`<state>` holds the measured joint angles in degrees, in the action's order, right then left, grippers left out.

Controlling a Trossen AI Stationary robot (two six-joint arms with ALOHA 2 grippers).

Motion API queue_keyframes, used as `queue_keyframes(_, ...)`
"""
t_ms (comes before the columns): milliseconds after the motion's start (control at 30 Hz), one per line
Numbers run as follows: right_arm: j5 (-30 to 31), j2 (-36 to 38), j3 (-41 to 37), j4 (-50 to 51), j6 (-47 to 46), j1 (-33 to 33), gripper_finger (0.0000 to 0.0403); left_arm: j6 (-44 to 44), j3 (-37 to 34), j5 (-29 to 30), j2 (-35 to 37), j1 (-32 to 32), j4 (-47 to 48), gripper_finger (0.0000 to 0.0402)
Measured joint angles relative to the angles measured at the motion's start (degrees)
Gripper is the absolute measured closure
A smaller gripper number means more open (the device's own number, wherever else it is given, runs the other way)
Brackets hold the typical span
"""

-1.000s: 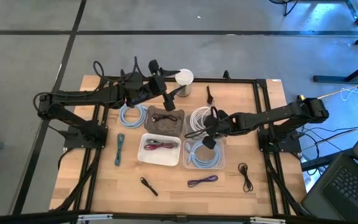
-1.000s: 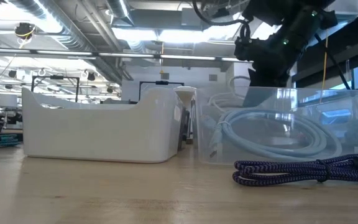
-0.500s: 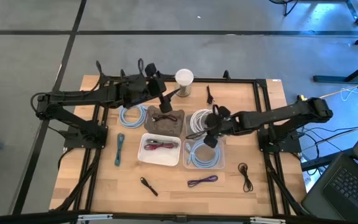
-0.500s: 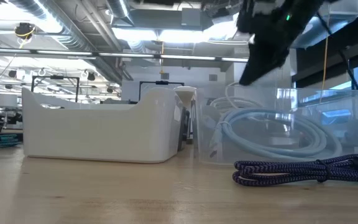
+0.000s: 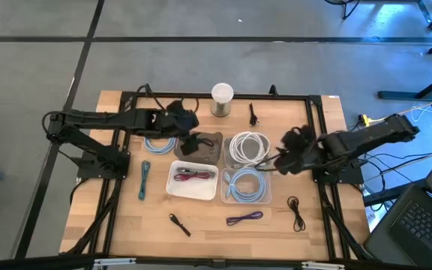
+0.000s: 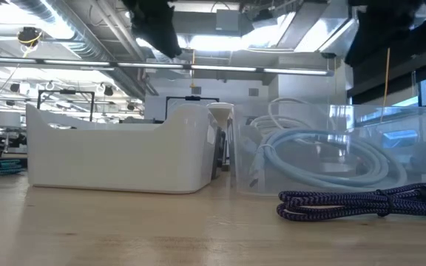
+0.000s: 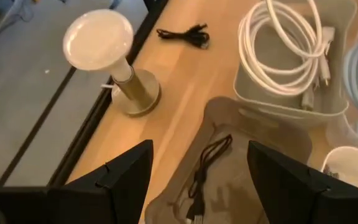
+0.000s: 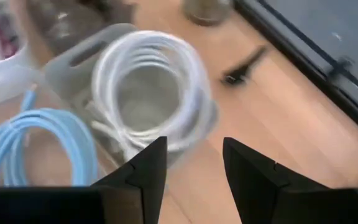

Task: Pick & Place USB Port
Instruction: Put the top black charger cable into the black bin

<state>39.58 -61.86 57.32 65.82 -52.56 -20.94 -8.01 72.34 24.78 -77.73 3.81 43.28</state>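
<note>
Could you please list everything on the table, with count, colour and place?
White cable: one, coiled in the grey bin at centre.
Light blue cable: one, coiled in the clear bin.
Second light blue cable: one, loose, under the left arm.
Dark red and grey cables: one each, in the white bin.
Black cable: one, in the tinted tray.
Purple cable: one, front of table.
Teal cable: one, left side.
Lamp: one, white and brass, back edge.
Left hand: open, over the tinted tray.
Right hand: open, beside the white cable.

Back row: bin with coiled cable (image 5: 247, 147) beside tray holding thin cable (image 5: 200, 145)
Front row: bin of mixed cables (image 5: 193, 180) left of clear bin with coiled cable (image 5: 245, 186)
Table's front edge: 3 loose cables (image 5: 244, 218)
Behind trays: lamp (image 5: 221, 98)
</note>
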Motion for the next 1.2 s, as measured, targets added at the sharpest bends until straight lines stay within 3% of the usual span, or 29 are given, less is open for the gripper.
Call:
queue_keyframes(100, 5.9, 2.0, -0.3, 1.6, -7.8, 0.8, 0.0243, -0.5, 0.0, 1.6, 0.0, -1.6, -0.9, 0.0148)
queue_keyframes(200, 3.3, 2.2, -0.3, 1.3, -7.2, 7.2, 0.0247, -1.5, 0.0, 1.7, 0.0, -2.7, -3.9, 0.0148)
queue_keyframes(400, -5.7, 1.9, -0.3, -8.6, 11.8, 26.8, 0.0251, -0.9, 0.0, 1.6, -0.3, -4.7, -6.3, 0.0148)
queue_keyframes(467, -13.3, 1.9, -0.3, -17.4, 20.9, 34.1, 0.0251, -1.2, 0.0, 1.6, -0.3, -4.9, -6.2, 0.0148)
queue_keyframes(533, -24.7, 1.2, -0.2, -26.6, 27.5, 41.7, 0.0252, -1.3, 0.0, 1.6, -0.3, -4.9, -6.2, 0.0148)
queue_keyframes(633, -41.4, -1.4, -0.2, -34.4, 30.1, 52.0, 0.0252, -1.3, 0.0, 1.6, -0.3, -4.9, -6.2, 0.0148)
queue_keyframes(733, -50.1, -6.8, -0.1, -35.0, 30.3, 58.7, 0.0252, -1.3, 0.0, 1.6, -0.3, -4.9, -6.2, 0.0148)
queue_keyframes(933, -55.6, -20.8, 1.5, -34.8, 31.6, 62.8, 0.0252, -1.3, 0.0, 1.6, -0.3, -4.9, -5.8, 0.0148)
queue_keyframes(1200, -55.5, -36.5, 16.1, -31.2, 37.5, 62.8, 0.0251, 0.0, 0.0, 1.5, -0.7, -4.9, -4.7, 0.0148)
